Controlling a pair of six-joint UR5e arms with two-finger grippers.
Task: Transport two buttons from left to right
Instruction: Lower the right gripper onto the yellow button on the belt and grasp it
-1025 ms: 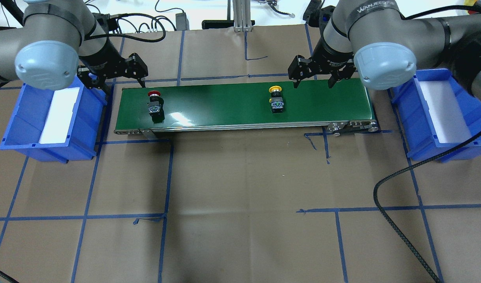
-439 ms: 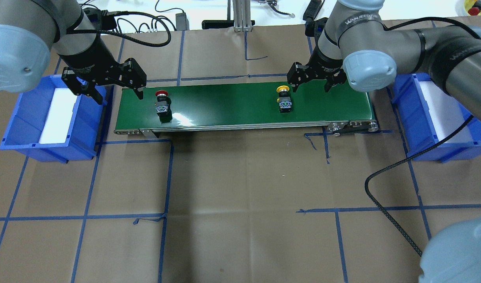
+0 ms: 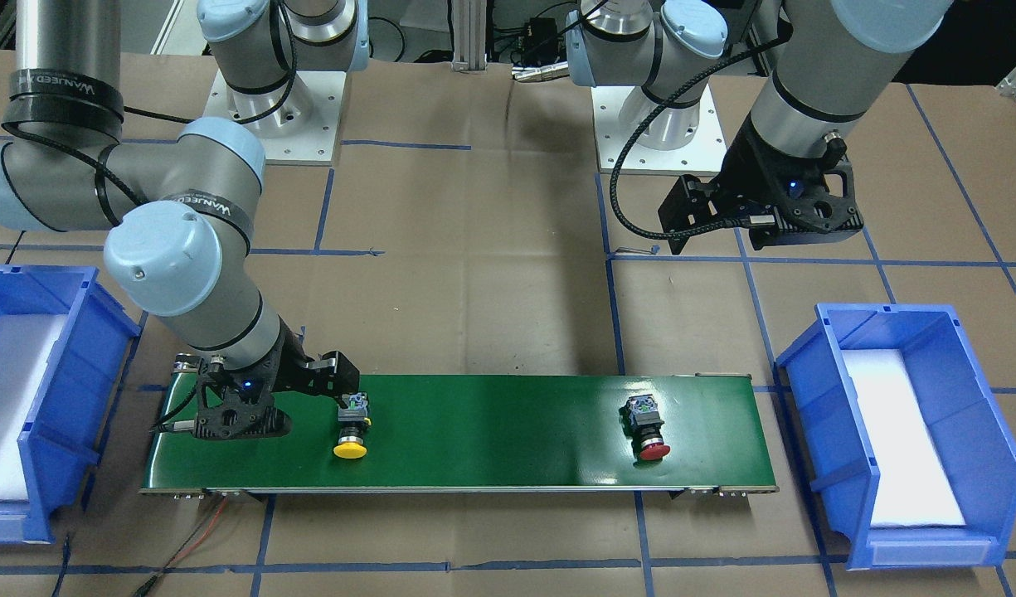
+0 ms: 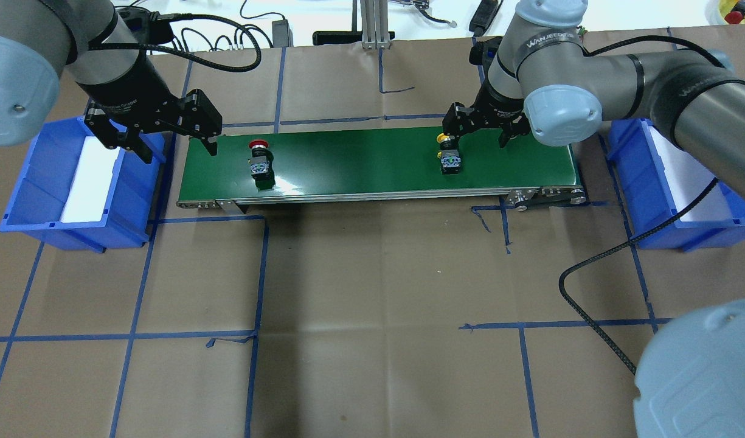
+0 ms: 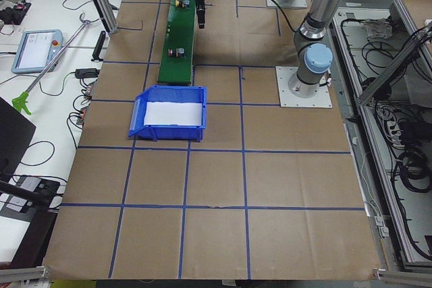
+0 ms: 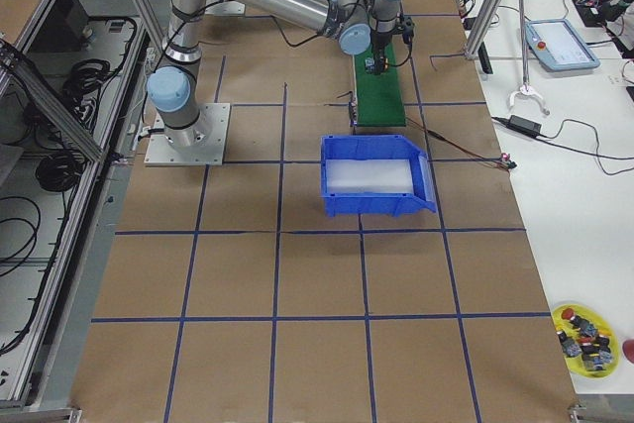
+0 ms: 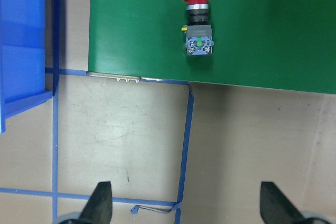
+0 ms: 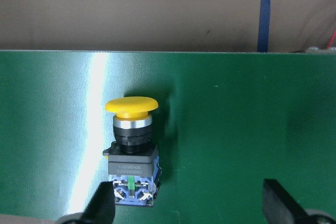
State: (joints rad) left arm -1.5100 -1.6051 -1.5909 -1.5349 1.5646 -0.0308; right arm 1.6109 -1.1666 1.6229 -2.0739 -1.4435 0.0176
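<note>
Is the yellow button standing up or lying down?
Lying down: the yellow button shows cap, body and rear block along the green belt.

Two industrial push-buttons (one yellow-capped push-button (image 3: 352, 427), one red-capped push-button (image 3: 647, 431)) share one green conveyor belt (image 3: 491, 431) on a single brown paper-covered tabletop (image 4: 372, 304). Two blue plastic bins flank it, the left bin (image 4: 129, 201) and the right bin (image 4: 640, 182). Two grey robot arms, left arm (image 4: 123, 67) and right arm (image 4: 652, 79), carry one black two-finger hand apiece: left hand (image 4: 180, 152), right hand (image 4: 478, 143).

Green conveyor (image 4: 360, 161) — blue bins (image 4: 34, 182) at both ends
</note>
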